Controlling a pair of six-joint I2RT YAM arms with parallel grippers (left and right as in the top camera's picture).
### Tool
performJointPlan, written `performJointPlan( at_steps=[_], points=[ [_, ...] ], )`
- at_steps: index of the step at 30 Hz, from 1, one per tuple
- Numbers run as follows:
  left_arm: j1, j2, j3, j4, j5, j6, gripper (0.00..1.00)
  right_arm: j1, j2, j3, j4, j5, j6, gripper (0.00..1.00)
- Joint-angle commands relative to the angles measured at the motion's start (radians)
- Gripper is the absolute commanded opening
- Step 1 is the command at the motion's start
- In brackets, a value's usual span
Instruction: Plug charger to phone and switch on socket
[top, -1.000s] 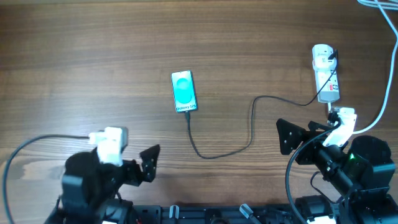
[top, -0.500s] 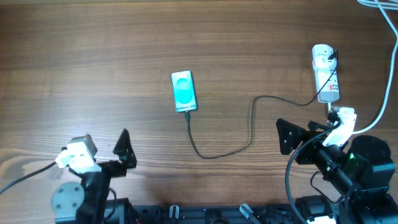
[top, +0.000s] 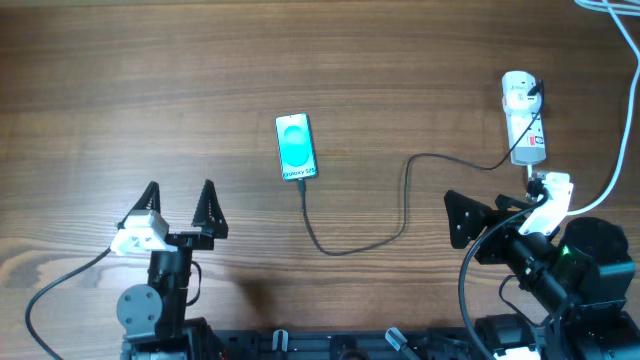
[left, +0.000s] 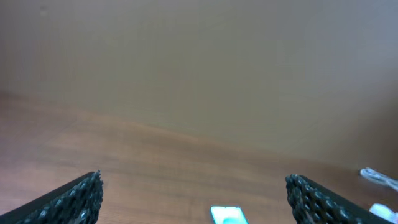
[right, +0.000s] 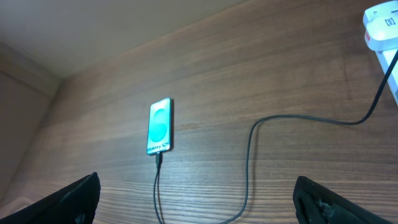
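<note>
**Both hands spread above a wooden table, phone and socket well apart**

The table (top: 150, 80) is dark brown wood with a long grain running side to side. Behind its far edge the left wrist view shows a plain beige wall (left: 199, 62), which the overhead view does not take in.

The phone (top: 295, 147) lies flat near the middle of the table, turquoise screen up, its white band at the near end. The charger (top: 404, 200), a thin black cable, meets that near end with its tip, dips toward the robot, rises in a bend and runs on to the socket (top: 522, 130). Whether the tip is fully seated cannot be told. The socket is a white strip at the far right with a black plug in it. A thick white lead (top: 620, 120) curves past it along the right edge.

The left hand (top: 178, 190) sits near the front left, its two fingers spread wide and pinching nothing. The right hand (right: 196, 186) is at the front right, just in front of the socket, also spread wide and holding nothing.

The right wrist view gives the clearest look at the cable's tip touching the phone, and shows a red mark on the socket's end. The left wrist view catches only the phone's top edge at the bottom of the picture. The position of the socket's switch cannot be told.
</note>
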Motion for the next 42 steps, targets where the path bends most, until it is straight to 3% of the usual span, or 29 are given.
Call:
performJointPlan(
  at_steps=[1,8,13,42],
  points=[
    [0.008,-0.013,-0.040,0.041,0.003,-0.044,1.00,0.003,0.003,-0.005,0.001,0.017,0.007,1.00],
    [0.008,-0.013,-0.066,0.021,-0.042,-0.076,1.00,0.003,0.003,-0.005,0.001,0.017,0.006,1.00],
    [0.007,-0.013,-0.066,-0.128,-0.053,-0.076,1.00,0.003,0.003,-0.005,0.001,0.017,0.006,1.00],
    [-0.006,-0.013,-0.066,-0.126,-0.053,-0.076,1.00,0.003,0.003,-0.005,0.001,0.017,0.006,1.00]
  ],
)
